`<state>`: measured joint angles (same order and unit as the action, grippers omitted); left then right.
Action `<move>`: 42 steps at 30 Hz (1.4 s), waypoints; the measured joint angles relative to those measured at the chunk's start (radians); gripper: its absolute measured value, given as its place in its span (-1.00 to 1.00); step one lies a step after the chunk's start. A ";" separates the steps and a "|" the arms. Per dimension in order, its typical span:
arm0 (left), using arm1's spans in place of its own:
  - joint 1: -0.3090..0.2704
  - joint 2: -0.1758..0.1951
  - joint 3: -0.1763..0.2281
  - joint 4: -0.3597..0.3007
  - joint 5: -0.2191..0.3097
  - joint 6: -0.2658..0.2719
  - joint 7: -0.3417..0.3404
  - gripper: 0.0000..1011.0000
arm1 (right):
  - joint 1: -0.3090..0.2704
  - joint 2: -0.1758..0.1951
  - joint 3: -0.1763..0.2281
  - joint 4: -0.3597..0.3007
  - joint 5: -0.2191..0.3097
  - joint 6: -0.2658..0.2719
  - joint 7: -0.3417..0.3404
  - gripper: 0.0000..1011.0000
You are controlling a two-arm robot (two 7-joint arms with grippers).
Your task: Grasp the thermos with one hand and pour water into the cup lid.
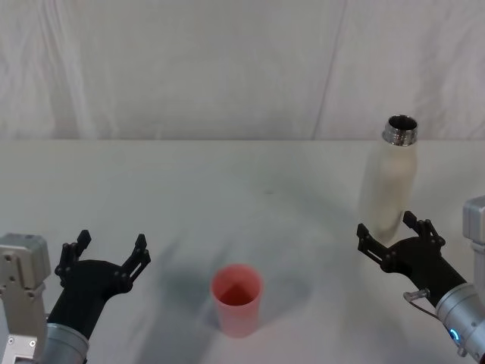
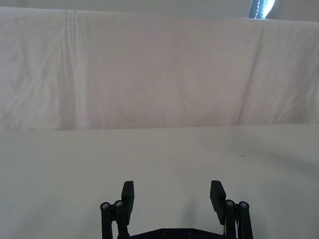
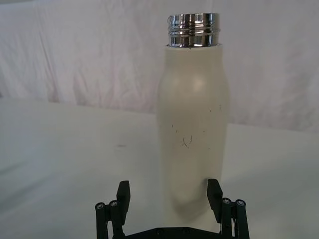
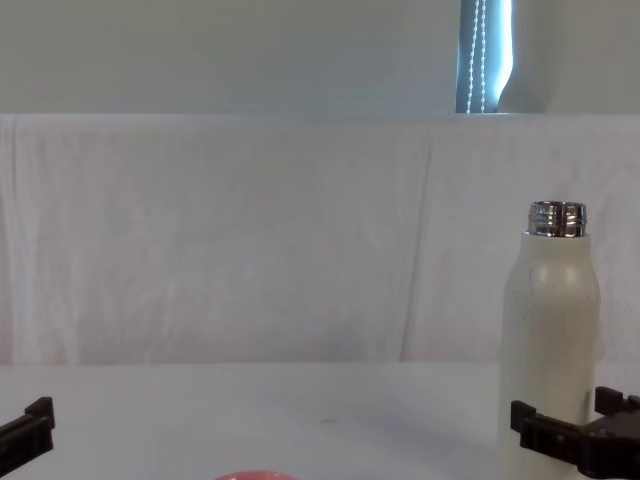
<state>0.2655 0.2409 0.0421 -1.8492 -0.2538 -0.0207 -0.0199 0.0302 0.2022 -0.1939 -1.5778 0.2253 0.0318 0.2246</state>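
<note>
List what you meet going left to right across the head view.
Left tool → cup lid → thermos, with the right tool at its base.

At the right of the head view we see the thermos [image 1: 388,188], a tall cream-white bottle standing upright, uncapped, its shiny threaded steel neck open and dark inside; faint scuffs mark its body in the right wrist view. At lower centre stands the cup lid [image 1: 237,299], a small pink-red cup, upright and open-mouthed, well apart from the thermos.
</note>
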 joint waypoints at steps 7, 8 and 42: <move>0.000 0.000 0.000 0.000 0.000 0.000 0.000 0.98 | 0.025 0.002 -0.005 0.032 0.000 -0.001 0.003 0.98; 0.000 0.000 0.000 0.000 0.000 0.000 0.000 0.98 | 0.027 0.001 -0.005 0.034 0.000 -0.001 0.003 0.98; 0.000 0.000 0.000 0.000 0.000 0.000 0.000 0.98 | 0.076 -0.026 0.003 0.088 0.011 -0.023 -0.023 0.98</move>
<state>0.2655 0.2409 0.0421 -1.8492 -0.2538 -0.0208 -0.0199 0.1066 0.1765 -0.1904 -1.4901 0.2365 0.0083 0.2018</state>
